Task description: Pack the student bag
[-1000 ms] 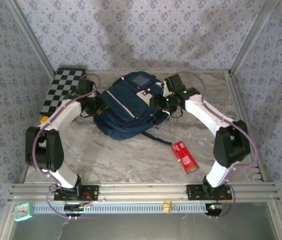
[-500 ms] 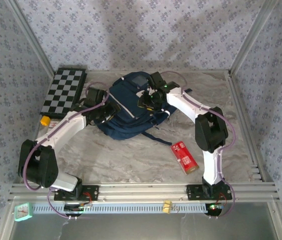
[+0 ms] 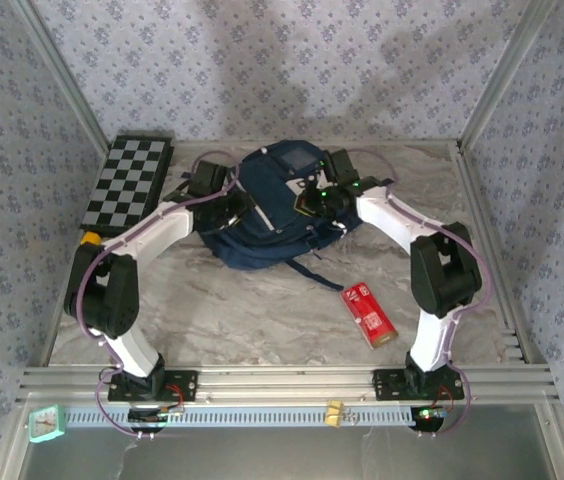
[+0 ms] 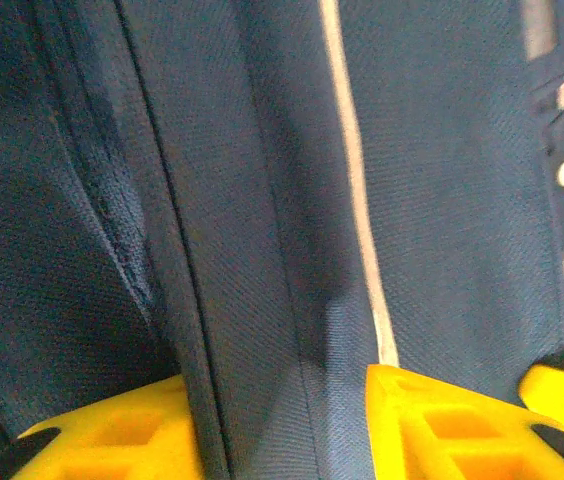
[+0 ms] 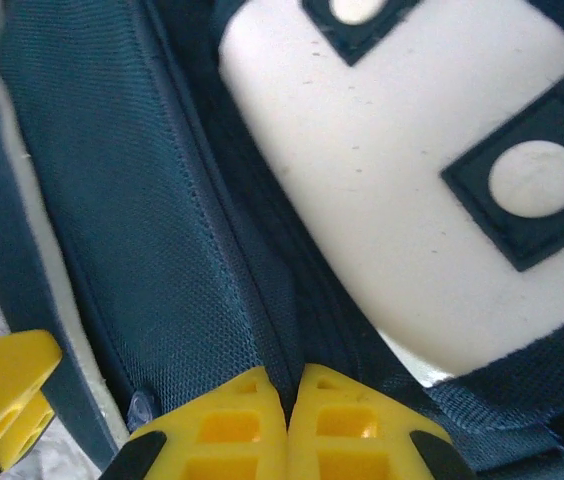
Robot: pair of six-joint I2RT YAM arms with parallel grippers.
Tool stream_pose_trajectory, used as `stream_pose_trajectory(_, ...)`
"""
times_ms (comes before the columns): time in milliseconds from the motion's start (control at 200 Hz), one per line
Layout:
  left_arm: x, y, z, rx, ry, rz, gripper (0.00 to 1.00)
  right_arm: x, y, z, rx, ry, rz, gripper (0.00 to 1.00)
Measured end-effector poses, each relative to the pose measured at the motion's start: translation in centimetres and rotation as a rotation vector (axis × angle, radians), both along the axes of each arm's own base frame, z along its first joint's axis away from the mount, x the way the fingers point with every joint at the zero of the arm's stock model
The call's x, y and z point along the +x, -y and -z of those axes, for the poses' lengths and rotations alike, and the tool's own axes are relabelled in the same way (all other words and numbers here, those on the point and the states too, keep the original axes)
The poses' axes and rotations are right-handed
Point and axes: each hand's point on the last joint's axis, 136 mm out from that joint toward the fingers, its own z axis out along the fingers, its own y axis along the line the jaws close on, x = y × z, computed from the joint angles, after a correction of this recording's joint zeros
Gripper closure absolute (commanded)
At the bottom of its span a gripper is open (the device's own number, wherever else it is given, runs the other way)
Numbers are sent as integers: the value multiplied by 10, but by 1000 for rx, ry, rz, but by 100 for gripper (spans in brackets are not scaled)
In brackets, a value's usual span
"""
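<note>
The student bag [image 3: 262, 225], a big navy backpack with white patches and a thin white stripe, lies at the back middle of the table. My left gripper [image 3: 230, 205] is at its left side. In the left wrist view the gripper [image 4: 282, 425] has its yellow fingers [image 4: 442, 425] open around a thick fold of the bag's navy fabric [image 4: 252, 200] beside the white stripe. My right gripper [image 3: 314, 200] is on the bag's upper right. Its fingertips [image 5: 288, 395] are pressed together on a dark seam of the bag [image 5: 152, 230] next to a white patch [image 5: 382, 190].
A checkered board [image 3: 127, 182] lies at the back left, with a small yellow object [image 3: 89, 239] near its front corner. A red flat pack [image 3: 369, 313] lies on the marble table right of centre. Metal frame posts stand at the sides.
The right gripper has closed on the bag's seam. Both arms have shifted along the bag, and its top now sits higher and nearer the back wall.
</note>
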Motion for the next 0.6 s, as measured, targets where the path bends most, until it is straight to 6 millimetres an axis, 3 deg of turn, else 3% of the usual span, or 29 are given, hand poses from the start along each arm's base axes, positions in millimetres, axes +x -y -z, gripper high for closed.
stream_pose_trajectory(130, 19, 9, -25, 9, 99, 46, 32, -1, 11, -9, 54, -3, 91, 100)
stream_pose_trajectory(240, 20, 2, -41, 60, 149, 46, 12, -1, 8, -16, 92, -7, 131, 100)
stream_pose_trajectory(315, 7, 0, -46, 109, 155, 45, 0, 0, 4, -19, 112, -7, 149, 100)
stream_pose_trajectory(455, -39, 20, -48, 203, 162, 84, 0, 0, -2, -21, 122, -6, 173, 100)
stream_pose_trajectory(600, -79, 43, -34, 296, 156, 106, 0, -2, -8, -22, 126, -3, 174, 100)
